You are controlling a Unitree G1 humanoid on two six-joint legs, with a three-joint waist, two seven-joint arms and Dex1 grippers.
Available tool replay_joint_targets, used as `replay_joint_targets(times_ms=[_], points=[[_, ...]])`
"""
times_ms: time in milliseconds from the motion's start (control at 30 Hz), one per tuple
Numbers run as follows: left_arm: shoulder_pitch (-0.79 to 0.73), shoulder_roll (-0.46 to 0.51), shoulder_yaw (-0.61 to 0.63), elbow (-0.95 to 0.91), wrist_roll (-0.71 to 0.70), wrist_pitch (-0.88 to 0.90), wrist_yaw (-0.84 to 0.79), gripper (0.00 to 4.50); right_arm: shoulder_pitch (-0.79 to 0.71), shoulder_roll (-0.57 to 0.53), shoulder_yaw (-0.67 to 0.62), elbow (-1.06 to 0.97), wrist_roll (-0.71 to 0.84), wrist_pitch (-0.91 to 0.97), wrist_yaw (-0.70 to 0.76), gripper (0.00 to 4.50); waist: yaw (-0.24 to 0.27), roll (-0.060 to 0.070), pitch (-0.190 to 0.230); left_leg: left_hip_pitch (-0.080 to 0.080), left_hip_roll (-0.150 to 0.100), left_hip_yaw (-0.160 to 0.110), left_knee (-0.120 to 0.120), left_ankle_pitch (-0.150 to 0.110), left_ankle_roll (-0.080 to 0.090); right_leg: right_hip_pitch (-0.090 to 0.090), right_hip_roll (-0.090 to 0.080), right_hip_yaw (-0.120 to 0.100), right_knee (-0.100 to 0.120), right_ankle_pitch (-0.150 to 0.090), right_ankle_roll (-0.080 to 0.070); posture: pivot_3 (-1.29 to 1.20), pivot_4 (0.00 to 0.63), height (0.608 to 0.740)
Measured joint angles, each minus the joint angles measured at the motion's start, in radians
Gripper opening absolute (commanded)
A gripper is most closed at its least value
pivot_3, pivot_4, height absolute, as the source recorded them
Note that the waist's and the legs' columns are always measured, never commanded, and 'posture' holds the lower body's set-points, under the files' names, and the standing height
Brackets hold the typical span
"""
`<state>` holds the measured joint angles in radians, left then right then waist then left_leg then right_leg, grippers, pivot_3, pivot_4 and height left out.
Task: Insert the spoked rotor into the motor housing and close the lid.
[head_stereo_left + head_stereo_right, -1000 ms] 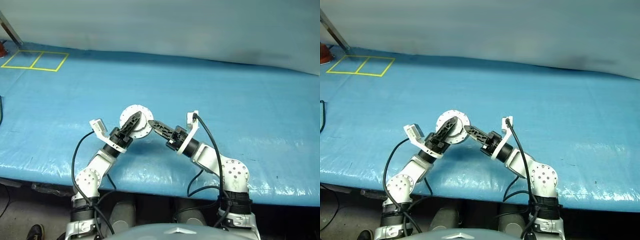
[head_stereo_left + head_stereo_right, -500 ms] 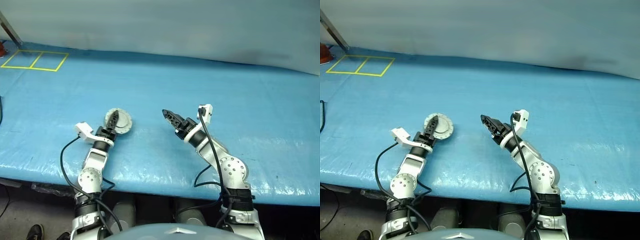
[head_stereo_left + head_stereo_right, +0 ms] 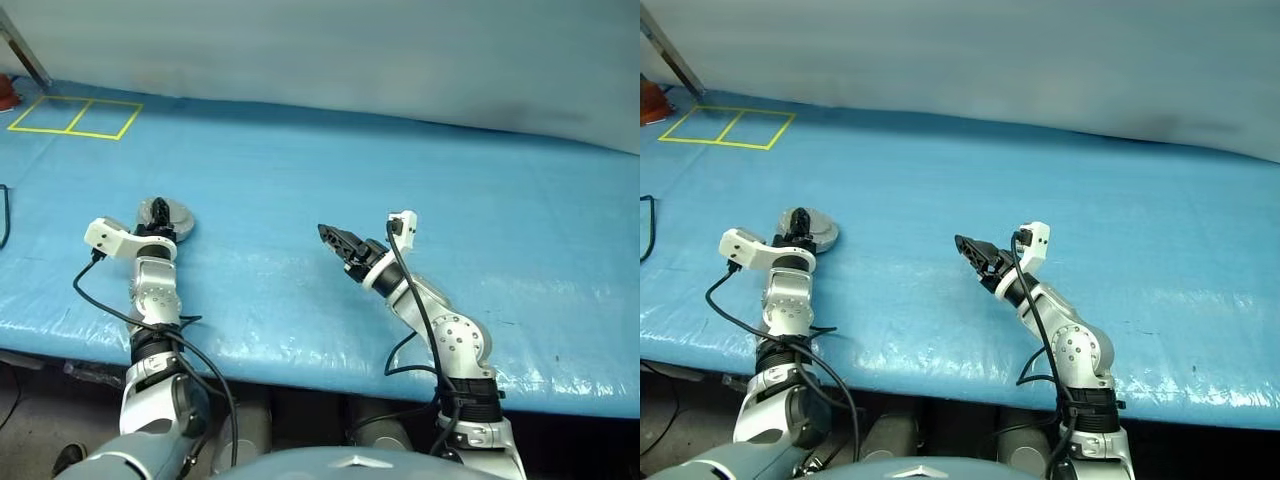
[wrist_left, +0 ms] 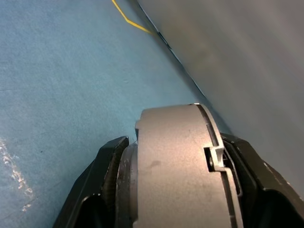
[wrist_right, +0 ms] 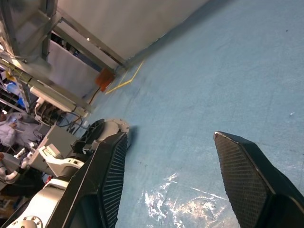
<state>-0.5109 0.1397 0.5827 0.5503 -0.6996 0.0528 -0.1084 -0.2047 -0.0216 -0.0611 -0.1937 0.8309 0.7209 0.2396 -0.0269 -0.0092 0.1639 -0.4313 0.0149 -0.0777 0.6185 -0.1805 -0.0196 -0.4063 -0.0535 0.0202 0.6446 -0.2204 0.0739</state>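
A blue, faintly crinkled sheet covers the tabletop [image 3: 330,170], catching glare along its near edge. A pale grey wall [image 3: 350,50] closes the far side. At the far left corner, yellow tape [image 3: 75,117] marks two adjoining squares on the sheet, with a red object [image 3: 6,95] and a slanting metal bar [image 3: 22,50] beside them. In the right wrist view, metal racking and equipment [image 5: 42,71] stand past the tabletop's left end.

The motor housing [image 3: 168,215], lid shut, sits at the left of the tabletop, clamped in the jaws of the left gripper [image 3: 158,211]; the left wrist view shows a black finger [image 4: 102,175] on each side of its grey body. The right gripper [image 3: 331,236] hovers mid-tabletop, jaws partly open and empty, well apart from the housing.
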Motion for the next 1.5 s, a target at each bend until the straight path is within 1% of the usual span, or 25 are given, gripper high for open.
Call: replay_joint_targets(times_ms=[33, 67, 167, 233, 300, 400, 500, 533, 567, 600, 633, 700, 833, 867, 900, 967, 1067, 1133, 1233, 1367, 1500], points=[[0.003, -0.001, -0.008, 0.000, 0.013, 0.000, 0.000, 4.24, 0.000, 0.001, 0.000, 0.000, -0.002, 0.000, 0.001, 3.11, 0.000, 0.000, 0.000, 0.000, 0.000, 0.000, 0.000, 0.000, 0.000, 0.000, 0.000, 0.000, 0.000, 0.000, 0.000, 0.00, 0.150, 0.740], [0.011, -0.001, -0.016, -0.001, 0.033, -0.005, 0.006, 4.46, 0.000, 0.002, 0.001, 0.000, -0.003, 0.000, 0.001, 3.11, -0.001, 0.000, 0.000, 0.000, 0.000, 0.000, 0.000, 0.000, 0.000, 0.000, 0.000, 0.000, 0.000, 0.000, 0.000, 0.00, 0.150, 0.740], [0.046, -0.001, -0.030, -0.027, 0.088, -0.041, 0.053, 4.46, 0.003, 0.008, 0.001, 0.000, -0.006, 0.000, 0.001, 3.11, -0.007, 0.000, 0.000, 0.001, 0.000, 0.000, 0.000, 0.000, 0.000, 0.000, 0.000, 0.001, 0.000, 0.001, -0.001, 0.00, 0.150, 0.740], [0.091, -0.001, -0.029, -0.084, 0.107, -0.044, 0.097, 4.46, 0.006, 0.007, 0.003, 0.000, -0.009, 0.000, 0.001, 3.11, -0.013, 0.000, 0.000, 0.001, 0.001, 0.001, -0.001, 0.000, 0.000, -0.001, 0.000, 0.001, 0.000, 0.003, -0.005, 0.00, 0.150, 0.740], [0.139, -0.003, -0.016, -0.154, 0.109, -0.045, 0.137, 4.46, 0.011, 0.006, -0.003, 0.001, -0.012, 0.001, 0.000, 3.11, -0.014, 0.000, 0.000, 0.001, 0.001, 0.001, -0.001, 0.000, 0.000, -0.001, 0.000, 0.001, 0.000, 0.003, -0.005, 0.00, 0.150, 0.740], [0.191, -0.014, 0.011, -0.274, 0.149, -0.049, 0.263, 4.46, 0.010, 0.005, -0.007, 0.014, -0.023, 0.002, -0.001, 3.11, -0.009, 0.000, 0.000, 0.001, 0.001, 0.001, 0.000, 0.000, 0.000, -0.001, 0.000, 0.001, 0.000, 0.003, -0.006, 0.00, 0.150, 0.740], [0.200, -0.022, 0.035, -0.345, 0.201, -0.056, 0.402, 4.46, 0.002, 0.004, -0.002, 0.032, -0.040, 0.002, 0.000, 3.11, -0.001, 0.000, 0.000, 0.000, 0.001, 0.001, 0.001, 0.001, -0.001, 0.000, 0.000, 0.001, 0.000, 0.003, -0.005, 0.00, 0.150, 0.740], [0.199, -0.021, 0.034, -0.362, 0.232, -0.046, 0.454, 4.46, -0.002, 0.002, 0.006, 0.032, -0.049, 0.002, 0.001, 3.11, 0.001, 0.000, 0.000, 0.001, 0.001, 0.001, 0.002, 0.001, -0.001, 0.000, 0.000, 0.001, 0.000, 0.002, -0.003, 0.00, 0.150, 0.740], [0.190, -0.018, 0.035, -0.375, 0.261, 0.002, 0.527, 4.46, -0.007, -0.002, 0.015, 0.032, -0.066, -0.002, 0.003, 3.11, 0.002, 0.000, 0.000, 0.001, 0.001, 0.001, 0.003, 0.001, -0.001, 0.001, 0.000, 0.001, 0.000, 0.002, -0.004, 0.00, 0.150, 0.740], [0.176, -0.017, 0.037, -0.387, 0.264, 0.060, 0.583, 4.46, -0.009, -0.006, 0.027, 0.032, -0.085, -0.016, 0.009, 3.11, 0.004, -0.001, 0.000, 0.001, 0.001, 0.000, 0.004, 0.001, -0.001, 0.002, 0.000, 0.001, 0.000, 0.002, -0.004, 0.00, 0.150, 0.740], [0.172, -0.020, 0.036, -0.403, 0.246, 0.094, 0.587, 4.46, -0.009, -0.009, 0.037, 0.032, -0.107, -0.035, 0.017, 3.11, 0.005, -0.001, -0.001, 0.001, 0.001, 0.000, 0.004, 0.001, -0.001, 0.002, 0.000, 0.000, 0.000, 0.002, -0.004, 0.00, 0.150, 0.740], [0.179, -0.036, -0.003, -0.466, 0.188, 0.101, 0.478, 4.46, -0.007, -0.015, 0.053, 0.032, -0.168, -0.109, 0.035, 3.11, 0.006, -0.001, 0.000, 0.000, 0.000, 0.001, 0.006, 0.001, -0.002, 0.003, -0.001, 0.000, -0.001, 0.002, -0.004, 0.00, 0.150, 0.740], [0.200, -0.007, -0.188, -0.575, 0.200, 0.066, 0.224, 4.46, -0.007, -0.051, 0.075, 0.047, -0.297, -0.226, 0.042, 3.11, 0.004, -0.001, -0.001, 0.002, -0.002, 0.002, 0.006, 0.001, -0.002, 0.004, -0.002, 0.001, -0.002, 0.003, -0.005, 0.00, 0.150, 0.740], [0.215, 0.015, -0.238, -0.589, 0.209, 0.054, 0.140, 4.46, -0.006, -0.057, 0.080, 0.058, -0.328, -0.256, 0.043, 3.11, 0.002, -0.001, -0.001, 0.002, -0.001, 0.002, 0.005, 0.001, -0.002, 0.004, -0.002, 0.001, -0.002, 0.002, -0.005, 0.00, 0.150, 0.740], [0.233, 0.055, -0.316, -0.597, 0.231, 0.041, 0.030, 4.46, -0.005, -0.079, 0.086, 0.070, -0.363, -0.288, 0.050, 3.11, -0.001, -0.001, -0.001, 0.003, -0.001, 0.003, 0.004, 0.001, -0.002, 0.004, -0.002, 0.002, -0.001, 0.002, -0.006, 0.00, 0.150, 0.740], [0.257, 0.115, -0.447, -0.598, 0.284, 0.028, -0.131, 4.46, -0.003, -0.130, 0.094, 0.081, -0.406, -0.323, 0.083, 3.11, -0.003, 0.000, -0.001, 0.003, -0.001, 0.003, 0.003, 0.001, -0.002, 0.003, -0.002, 0.002, -0.001, 0.001, -0.007, 0.00, 0.150, 0.740], [0.280, 0.195, -0.605, -0.588, 0.351, 0.027, -0.328, 4.46, 0.015, -0.225, 0.139, 0.090, -0.470, -0.369, 0.172, 3.11, -0.009, 0.000, -0.001, 0.003, -0.001, 0.003, 0.001, 0.001, -0.001, 0.002, -0.002, 0.002, -0.001, 0.000, -0.008, 0.00, 0.150, 0.740], [0.288, 0.254, -0.691, -0.563, 0.413, 0.026, -0.427, 4.46, 0.029, -0.269, 0.166, 0.112, -0.515, -0.386, 0.208, 3.11, -0.013, 0.000, -0.001, 0.003, 0.001, 0.004, -0.001, 0.002, -0.001, -0.001, -0.001, 0.002, 0.000, -0.001, -0.010, 0.00, 0.150, 0.740], [0.298, 0.300, -0.744, -0.528, 0.455, 0.029, -0.523, 4.46, 0.035, -0.298, 0.173, 0.129, -0.538, -0.395, 0.253, 3.11, -0.015, 0.001, 0.000, 0.002, 0.003, 0.005, -0.002, 0.002, -0.001, -0.003, 0.001, 0.002, 0.001, -0.001, -0.010, 0.00, 0.150, 0.740], [0.300, 0.314, -0.747, -0.537, 0.415, 0.056, -0.632, 4.46, 0.036, -0.311, 0.166, 0.128, -0.525, -0.417, 0.325, 3.11, -0.010, 0.001, 0.000, 0.002, 0.004, 0.005, -0.001, 0.002, -0.001, -0.002, 0.002, 0.002, 0.000, -0.001, -0.010, 0.00, 0.150, 0.740], [0.301, 0.328, -0.740, -0.556, 0.403, 0.071, -0.678, 4.46, 0.036, -0.311, 0.154, 0.128, -0.512, -0.432, 0.352, 3.11, -0.009, 0.001, 0.000, 0.002, 0.004, 0.005, -0.001, 0.002, -0.001, -0.002, 0.002, 0.003, 0.000, -0.001, -0.010, 0.00, 0.150, 0.740]])
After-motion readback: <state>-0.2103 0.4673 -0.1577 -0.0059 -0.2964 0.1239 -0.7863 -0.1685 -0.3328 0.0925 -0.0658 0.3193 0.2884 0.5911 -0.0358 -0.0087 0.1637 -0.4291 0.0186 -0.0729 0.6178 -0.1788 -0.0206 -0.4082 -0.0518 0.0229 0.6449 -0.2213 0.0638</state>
